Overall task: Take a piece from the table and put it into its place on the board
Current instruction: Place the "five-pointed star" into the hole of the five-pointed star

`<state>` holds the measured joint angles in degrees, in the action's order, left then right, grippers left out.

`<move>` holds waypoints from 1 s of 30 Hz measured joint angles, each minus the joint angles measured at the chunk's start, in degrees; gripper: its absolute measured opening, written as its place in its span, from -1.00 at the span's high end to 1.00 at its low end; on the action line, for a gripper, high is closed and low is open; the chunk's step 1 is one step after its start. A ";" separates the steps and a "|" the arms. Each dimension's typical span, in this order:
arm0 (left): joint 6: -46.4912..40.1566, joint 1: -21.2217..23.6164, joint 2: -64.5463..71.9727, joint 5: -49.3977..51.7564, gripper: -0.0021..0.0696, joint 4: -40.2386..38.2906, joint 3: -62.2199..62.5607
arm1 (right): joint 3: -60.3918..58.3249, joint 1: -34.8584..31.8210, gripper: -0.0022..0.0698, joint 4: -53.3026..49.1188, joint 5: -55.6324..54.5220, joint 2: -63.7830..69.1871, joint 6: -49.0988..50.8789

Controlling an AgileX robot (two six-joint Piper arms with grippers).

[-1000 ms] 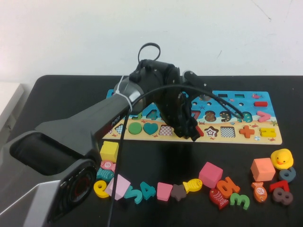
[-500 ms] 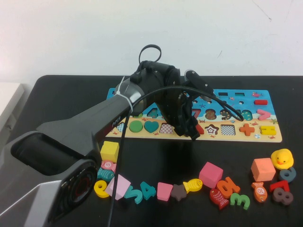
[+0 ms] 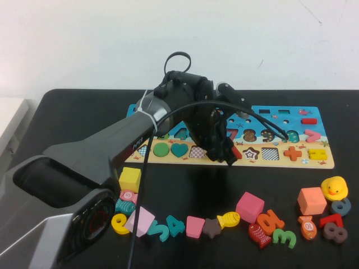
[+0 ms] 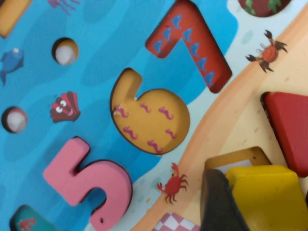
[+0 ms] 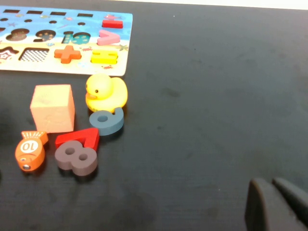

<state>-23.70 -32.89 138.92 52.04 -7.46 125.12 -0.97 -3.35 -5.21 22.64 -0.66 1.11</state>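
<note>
My left gripper (image 3: pixel 225 153) hangs low over the sandy lower band of the board (image 3: pixel 291 115), between the checkered square and the star recess. In the left wrist view the left gripper (image 4: pixel 260 208) is shut on the piece (image 4: pixel 269 190), a flat yellow pentagon, with one dark finger (image 4: pixel 217 202) against its side. The piece sits tilted over its place (image 4: pixel 236 159), whose wooden rim and pale floor show just beyond it. A red piece (image 4: pixel 288 125) lies seated beside that recess. My right gripper (image 5: pixel 278 204) is shut, high over the bare black table (image 5: pixel 202 96), away from the board.
Loose pieces line the table's front: a yellow cube (image 3: pixel 129 179), a yellow fish (image 3: pixel 228 219), a pink cube (image 3: pixel 249 206), an orange cube (image 3: pixel 311 200), a yellow duck (image 3: pixel 335 187) and several numbers. The left arm's cable (image 3: pixel 247 112) arcs over the board.
The left gripper has stayed in place over the board with the yellow piece still in it. Over the last half second it has hardly moved. The loose pieces lie unchanged.
</note>
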 joint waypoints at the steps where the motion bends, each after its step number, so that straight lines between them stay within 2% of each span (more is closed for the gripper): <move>1: 0.67 0.00 0.00 -0.10 0.04 0.00 0.00 | 0.00 0.00 0.89 0.00 0.00 0.00 0.00; 15: 11.19 0.00 0.00 0.56 0.04 0.52 0.71 | 0.00 0.00 0.89 0.00 0.00 0.00 0.00; 30: 10.81 0.00 0.99 0.28 0.04 2.05 4.29 | 0.00 0.00 0.89 0.00 0.00 0.00 0.00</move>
<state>-12.90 -32.89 139.91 52.32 -5.41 129.40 -0.97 -3.35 -5.21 22.64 -0.66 1.11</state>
